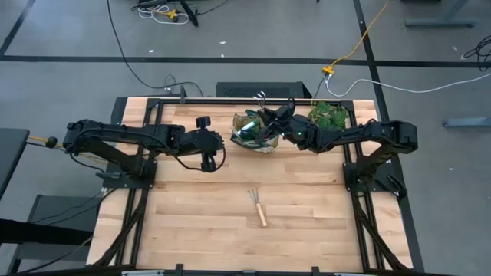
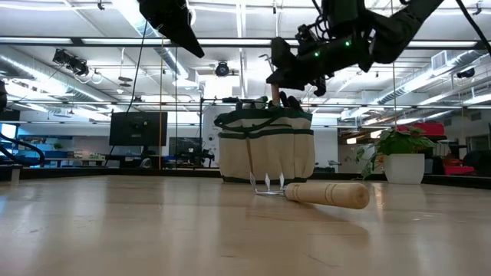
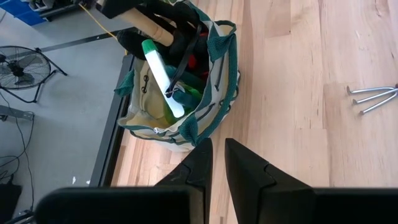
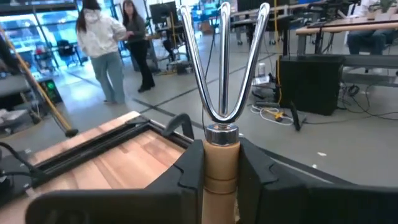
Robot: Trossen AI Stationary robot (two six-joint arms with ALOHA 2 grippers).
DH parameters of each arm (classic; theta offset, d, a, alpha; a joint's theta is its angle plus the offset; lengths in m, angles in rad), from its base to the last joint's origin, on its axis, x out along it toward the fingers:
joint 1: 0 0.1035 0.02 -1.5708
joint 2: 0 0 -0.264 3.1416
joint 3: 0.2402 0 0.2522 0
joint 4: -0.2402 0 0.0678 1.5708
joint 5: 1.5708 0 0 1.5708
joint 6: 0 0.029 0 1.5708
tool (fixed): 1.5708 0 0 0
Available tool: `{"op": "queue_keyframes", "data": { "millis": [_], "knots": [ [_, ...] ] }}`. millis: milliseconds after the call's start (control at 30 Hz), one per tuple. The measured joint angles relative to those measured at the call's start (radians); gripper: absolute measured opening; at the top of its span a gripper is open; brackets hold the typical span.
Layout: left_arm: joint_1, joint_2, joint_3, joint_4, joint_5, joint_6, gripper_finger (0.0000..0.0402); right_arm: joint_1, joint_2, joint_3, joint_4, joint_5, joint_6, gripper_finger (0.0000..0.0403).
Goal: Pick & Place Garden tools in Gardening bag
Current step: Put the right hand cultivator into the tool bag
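Note:
The beige gardening bag (image 1: pixel 253 132) with green trim stands at the table's far middle; it also shows in the low view (image 2: pixel 266 149) and the left wrist view (image 3: pixel 186 124). A green spray bottle (image 3: pixel 186 96), something red, and dark items sit inside it. My right gripper (image 1: pixel 285 123) is above the bag, shut on a wooden-handled mini rake (image 4: pixel 221 93). A second mini rake (image 1: pixel 257 207) lies flat on the table nearer the front. My left gripper (image 3: pixel 217 155) is slightly open and empty, raised just left of the bag. My right gripper pinches the rake's wooden handle at its top (image 4: pixel 221 158), just below the metal ferrule, between its two fingers. The fingers lie about level, across the handle. The rake stands roughly upright, tines up, and its handle (image 3: pixel 155 28) reaches down into the bag's opening.
A leafy plant (image 1: pixel 328 115) in a white pot (image 2: pixel 403 167) stands right of the bag. The second rake also shows in the low view (image 2: pixel 322 193). Bare wood lies along the table's near half. People (image 4: pixel 102 43) stand in the room beyond the table.

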Motion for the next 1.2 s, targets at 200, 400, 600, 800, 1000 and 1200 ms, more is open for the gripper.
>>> {"op": "queue_keyframes", "data": {
  "millis": [200,400,600,800,1000,1200],
  "knots": [
    [0.0,0.0,0.0,0.009,0.0,0.0,0.0048,-0.028,0.0,-0.08,0.155,-0.003,0.018,0.0052],
    [0.0,0.0,0.0,0.013,0.0,0.0,0.0048,-0.049,0.0,-0.101,0.175,-0.003,0.028,0.0052],
    [0.0,0.0,0.0,0.012,0.0,0.0,0.0048,-0.048,0.0,-0.101,0.253,-0.003,0.018,0.0052],
    [0.0,0.0,0.0,0.012,0.0,0.0,0.0048,-0.048,0.024,-0.1,0.254,-0.003,0.014,0.0052],
    [0.0,0.0,0.0,0.015,0.0,0.0,0.0048,-0.048,0.104,-0.082,0.321,-0.027,0.006,0.0052],
    [0.0,0.0,-0.001,0.015,0.0,0.0,0.0048,-0.048,0.132,-0.053,0.341,-0.026,-0.036,0.0052]
  ]
}}
